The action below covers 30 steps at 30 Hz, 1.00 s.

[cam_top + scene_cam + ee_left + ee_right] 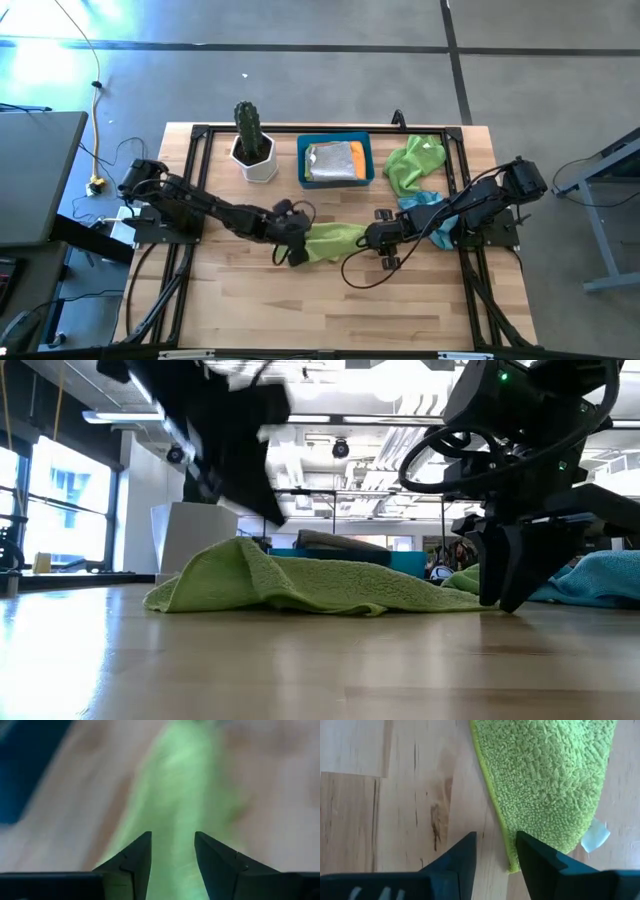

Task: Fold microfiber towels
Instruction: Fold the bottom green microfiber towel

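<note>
Lime green towel (335, 240): lying crumpled mid-table between both grippers
Left gripper (172, 851): hovering released over the towel
Right gripper (496, 849): sitting released at the towel's corner

Towel (333, 241) between left claw (297, 250), right claw (372, 238).

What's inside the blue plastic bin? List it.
In the blue plastic bin lie a folded grey towel and, beside it, a folded orange towel. Whatever lies beneath them is covered and cannot be seen.
</note>
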Each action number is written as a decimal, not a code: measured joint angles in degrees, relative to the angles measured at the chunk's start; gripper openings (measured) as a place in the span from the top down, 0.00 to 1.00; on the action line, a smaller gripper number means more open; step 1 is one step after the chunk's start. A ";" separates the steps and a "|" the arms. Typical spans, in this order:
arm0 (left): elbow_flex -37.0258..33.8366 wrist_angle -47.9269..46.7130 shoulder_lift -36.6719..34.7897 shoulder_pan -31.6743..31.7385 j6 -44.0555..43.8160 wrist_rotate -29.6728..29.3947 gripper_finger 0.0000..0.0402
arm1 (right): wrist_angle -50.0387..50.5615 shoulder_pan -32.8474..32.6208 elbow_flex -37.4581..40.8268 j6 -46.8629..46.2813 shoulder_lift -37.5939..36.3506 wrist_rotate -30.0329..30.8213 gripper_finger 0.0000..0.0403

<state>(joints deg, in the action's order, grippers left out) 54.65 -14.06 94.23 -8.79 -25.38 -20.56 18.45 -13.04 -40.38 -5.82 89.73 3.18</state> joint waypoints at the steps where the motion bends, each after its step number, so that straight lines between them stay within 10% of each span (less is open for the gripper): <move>1: 0.14 3.35 -0.06 -1.01 1.75 1.99 0.66 | 0.00 0.00 0.00 0.63 0.00 0.02 0.67; 30: 0.12 10.71 13.57 -3.48 11.80 9.34 0.64 | -3.74 1.05 0.02 8.24 0.00 2.75 0.67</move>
<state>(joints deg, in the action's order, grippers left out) 54.77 -3.35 107.80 -12.27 -13.59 -11.22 14.71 -11.99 -40.36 2.42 89.73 5.93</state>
